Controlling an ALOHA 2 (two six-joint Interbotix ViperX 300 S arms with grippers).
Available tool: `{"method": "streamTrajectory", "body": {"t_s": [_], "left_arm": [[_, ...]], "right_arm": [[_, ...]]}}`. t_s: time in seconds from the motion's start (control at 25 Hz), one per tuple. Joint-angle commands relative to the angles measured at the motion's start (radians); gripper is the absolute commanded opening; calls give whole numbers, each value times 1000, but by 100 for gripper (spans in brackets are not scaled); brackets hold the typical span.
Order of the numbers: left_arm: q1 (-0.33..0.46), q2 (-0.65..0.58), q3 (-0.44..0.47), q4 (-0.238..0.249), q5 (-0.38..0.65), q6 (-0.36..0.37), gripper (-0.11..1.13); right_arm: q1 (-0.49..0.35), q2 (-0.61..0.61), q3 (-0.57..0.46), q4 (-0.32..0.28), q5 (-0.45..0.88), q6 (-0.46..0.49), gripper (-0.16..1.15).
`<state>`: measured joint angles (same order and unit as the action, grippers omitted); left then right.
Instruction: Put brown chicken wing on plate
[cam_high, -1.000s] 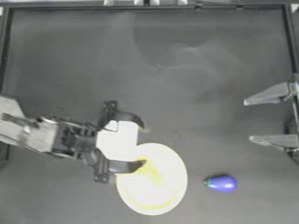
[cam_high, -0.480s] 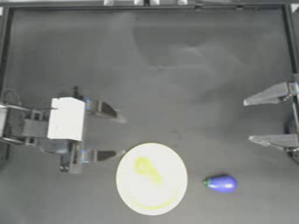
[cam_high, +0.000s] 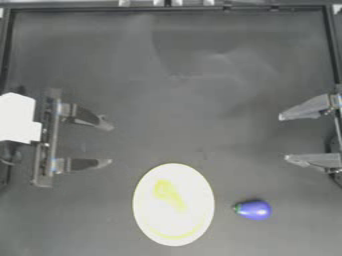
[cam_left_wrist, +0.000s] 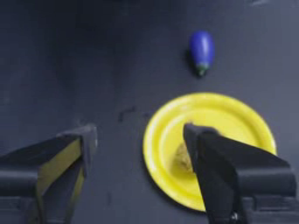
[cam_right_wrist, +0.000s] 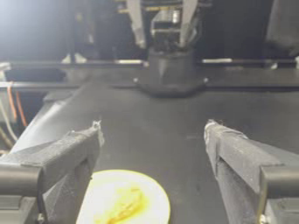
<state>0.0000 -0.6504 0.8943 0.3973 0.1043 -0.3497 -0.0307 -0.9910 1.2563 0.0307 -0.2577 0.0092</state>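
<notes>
One plate (cam_high: 194, 227) is counted on the dark table (cam_high: 187, 75). One brown chicken wing (cam_high: 168, 194) is seen lying on it. One blue-purple eggplant with a green tip (cam_high: 252, 210) is counted beside the plate. Two grippers are shown: one left gripper (cam_high: 105, 142) at the left side and one right gripper (cam_high: 284, 137) at the right side, two jaws being counted on each, spread apart.
</notes>
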Motion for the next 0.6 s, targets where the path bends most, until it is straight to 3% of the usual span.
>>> {"method": "streamTrajectory", "body": {"t_s": [0.04,0.28,0.6], "left_arm": [[23,-61,32,-3,-44,-2,94],[41,-166,121,-5,-110,-2,94],[48,-235,164,-5,-124,-2,94]], "right_arm": [[-2,5,-17,3,-5,-2,100],[-5,5,-20,3,-5,-2,100],[-15,3,-20,3,-6,-2,100]]}}
